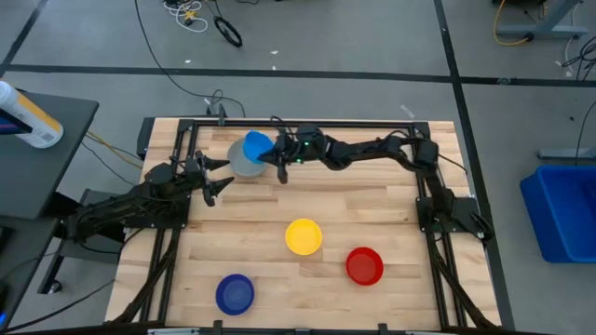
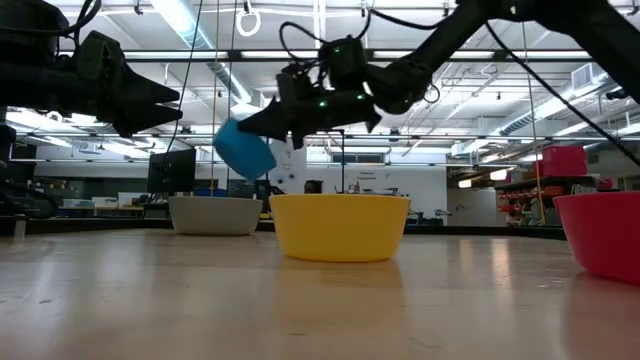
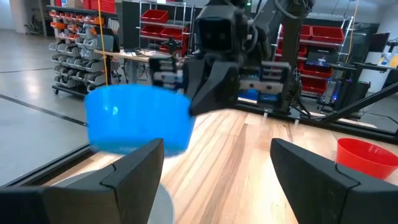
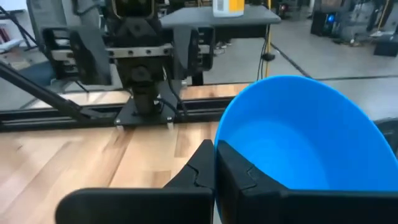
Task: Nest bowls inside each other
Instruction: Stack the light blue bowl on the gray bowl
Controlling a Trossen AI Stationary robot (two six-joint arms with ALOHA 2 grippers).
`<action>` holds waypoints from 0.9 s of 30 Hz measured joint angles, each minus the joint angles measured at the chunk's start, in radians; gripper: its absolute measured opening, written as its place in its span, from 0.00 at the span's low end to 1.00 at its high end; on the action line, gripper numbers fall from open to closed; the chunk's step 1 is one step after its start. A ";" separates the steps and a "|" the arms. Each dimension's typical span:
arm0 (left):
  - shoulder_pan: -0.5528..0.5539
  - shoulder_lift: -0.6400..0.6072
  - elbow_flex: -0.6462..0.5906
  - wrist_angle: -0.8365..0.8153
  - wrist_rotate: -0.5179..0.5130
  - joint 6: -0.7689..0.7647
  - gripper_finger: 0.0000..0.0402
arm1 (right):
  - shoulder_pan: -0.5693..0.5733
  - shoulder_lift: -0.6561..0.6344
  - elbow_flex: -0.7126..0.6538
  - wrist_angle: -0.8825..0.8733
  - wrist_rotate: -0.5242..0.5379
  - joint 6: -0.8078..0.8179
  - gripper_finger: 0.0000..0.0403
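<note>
The wooden table (image 1: 372,214) fills the middle of the high view, ringed by a dark metal frame (image 1: 307,124) along its far edge and sides; beyond it, on a dark side table at the left, stands a white and yellow bottle (image 1: 28,116), a blue bin (image 1: 566,209) sits on the floor at the right, and loose cables (image 1: 200,14) lie on the floor past the far edge; the right arm reaches across the far side of the table, and its right gripper (image 1: 279,158) is clamped shut on the rim of the light blue bowl (image 1: 257,146), which it holds tilted in the air over the grey bowl (image 1: 244,160); in the low view the light blue bowl (image 2: 244,148) hangs clear above the grey bowl (image 2: 215,214), not touching it; the left gripper (image 1: 222,177) hovers just beside the grey bowl on the left side, its fingers (image 3: 134,171) spread wide and holding nothing, pointed towards the lifted bowl; the grey bowl rests on the table near the far edge; nearer the middle sits the yellow bowl (image 1: 303,236), upright and alone; the red bowl (image 1: 364,265) stands near it towards the right, apart from it; the dark blue bowl (image 1: 235,293) stands by the near edge, well apart from the others; in the low view the yellow bowl (image 2: 339,226) stands in front of the gripper and partly screens the far side of the table.
</note>
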State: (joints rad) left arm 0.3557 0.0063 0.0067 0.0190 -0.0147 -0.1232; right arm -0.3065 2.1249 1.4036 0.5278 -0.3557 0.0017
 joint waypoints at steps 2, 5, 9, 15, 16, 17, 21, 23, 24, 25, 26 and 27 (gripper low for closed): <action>0.000 0.000 0.000 0.000 0.000 -0.001 0.76 | 0.004 0.043 0.045 -0.017 -0.005 0.001 0.00; 0.000 0.000 0.000 0.000 0.000 -0.003 0.76 | 0.007 0.103 0.107 -0.025 -0.042 0.022 0.00; 0.000 0.000 0.000 0.000 0.002 -0.004 0.76 | 0.008 0.144 0.162 -0.057 -0.045 0.033 0.00; 0.000 0.000 0.000 0.000 0.002 -0.004 0.76 | 0.007 0.148 0.178 -0.112 -0.048 0.026 0.00; 0.000 0.000 0.000 0.000 0.003 -0.004 0.76 | 0.007 0.148 0.177 -0.113 -0.047 0.025 0.00; 0.000 0.000 0.000 0.000 0.003 -0.004 0.76 | 0.006 0.148 0.177 -0.113 -0.047 0.023 0.00; 0.000 0.000 0.000 0.000 0.003 -0.004 0.76 | -0.006 0.148 0.178 -0.128 -0.041 0.008 0.00; 0.000 0.000 0.000 0.000 0.003 -0.004 0.76 | -0.011 0.148 0.178 -0.133 -0.040 0.006 0.00; 0.000 0.000 0.000 0.000 0.003 -0.004 0.76 | -0.013 0.148 0.178 -0.135 -0.040 0.002 0.00; 0.000 0.000 0.000 0.000 0.003 -0.004 0.76 | -0.015 0.148 0.178 -0.137 -0.040 -0.001 0.00; 0.000 0.000 0.000 0.000 0.003 -0.004 0.76 | -0.016 0.148 0.178 -0.144 -0.038 -0.007 0.00; 0.000 0.000 0.000 0.000 0.003 -0.005 0.76 | -0.018 0.148 0.178 -0.151 -0.038 -0.009 0.00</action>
State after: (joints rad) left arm 0.3557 0.0063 0.0067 0.0185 -0.0116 -0.1280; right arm -0.3250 2.2726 1.5814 0.3769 -0.3938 -0.0078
